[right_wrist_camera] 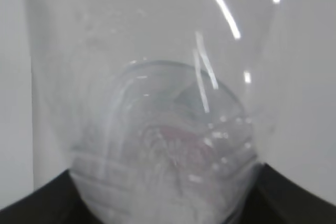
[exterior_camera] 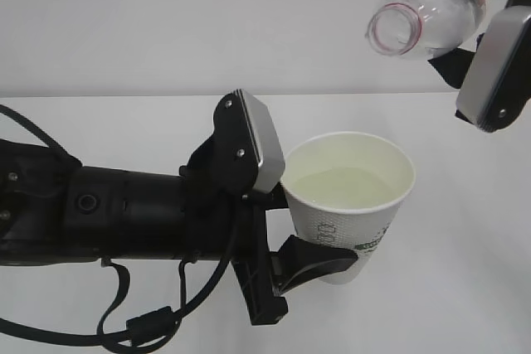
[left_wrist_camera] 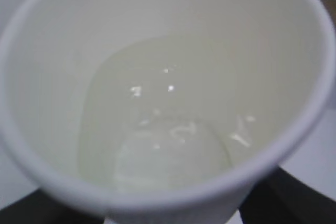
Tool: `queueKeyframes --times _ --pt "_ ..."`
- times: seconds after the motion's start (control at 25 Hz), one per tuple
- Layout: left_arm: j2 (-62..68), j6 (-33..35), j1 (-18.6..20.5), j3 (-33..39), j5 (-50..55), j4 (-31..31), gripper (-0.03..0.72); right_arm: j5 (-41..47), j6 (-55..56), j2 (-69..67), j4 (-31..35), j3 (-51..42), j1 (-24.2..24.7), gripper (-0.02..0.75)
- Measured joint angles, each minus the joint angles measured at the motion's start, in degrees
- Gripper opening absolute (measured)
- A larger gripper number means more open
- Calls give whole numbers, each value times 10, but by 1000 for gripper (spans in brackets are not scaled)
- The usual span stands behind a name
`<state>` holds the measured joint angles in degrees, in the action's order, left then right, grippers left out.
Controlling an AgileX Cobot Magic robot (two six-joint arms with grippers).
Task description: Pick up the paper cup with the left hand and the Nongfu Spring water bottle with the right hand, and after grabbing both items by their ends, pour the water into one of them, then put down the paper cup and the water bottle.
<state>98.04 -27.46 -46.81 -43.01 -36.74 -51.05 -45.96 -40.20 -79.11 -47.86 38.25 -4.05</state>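
The white paper cup [exterior_camera: 348, 205] is held upright above the table, with my left gripper [exterior_camera: 290, 213] shut on its side. Clear water [exterior_camera: 344, 186] fills about half of it. From the left wrist the cup [left_wrist_camera: 168, 192] fills the frame, and the water [left_wrist_camera: 157, 129] shows inside. At the top right the clear Nongfu Spring water bottle [exterior_camera: 423, 18] lies tilted, its open mouth with the red neck ring pointing left and down, above and to the right of the cup. My right gripper [exterior_camera: 485, 35] is shut on its body. Seen from the right wrist, the bottle [right_wrist_camera: 157, 129] looks empty.
A white table [exterior_camera: 465, 246] runs under both arms to a pale wall behind. Black cables [exterior_camera: 124, 321] loop below the left arm at the bottom left.
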Motion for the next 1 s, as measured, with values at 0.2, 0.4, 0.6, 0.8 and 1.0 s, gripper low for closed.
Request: queueKeyframes --times 0.2,0.4,0.6,0.8,1.0 --pt "0 0 0 0 0 0 492 -4 49 0 0 0 0 440" --pt "0 0 0 0 0 0 492 -4 107 0 0 0 0 440" --pt "0 0 0 0 0 0 492 -4 156 0 0 0 0 440" --pt "0 0 0 0 0 0 492 -4 211 0 0 0 0 440" --pt "0 0 0 0 0 0 492 -4 272 0 0 0 0 440"
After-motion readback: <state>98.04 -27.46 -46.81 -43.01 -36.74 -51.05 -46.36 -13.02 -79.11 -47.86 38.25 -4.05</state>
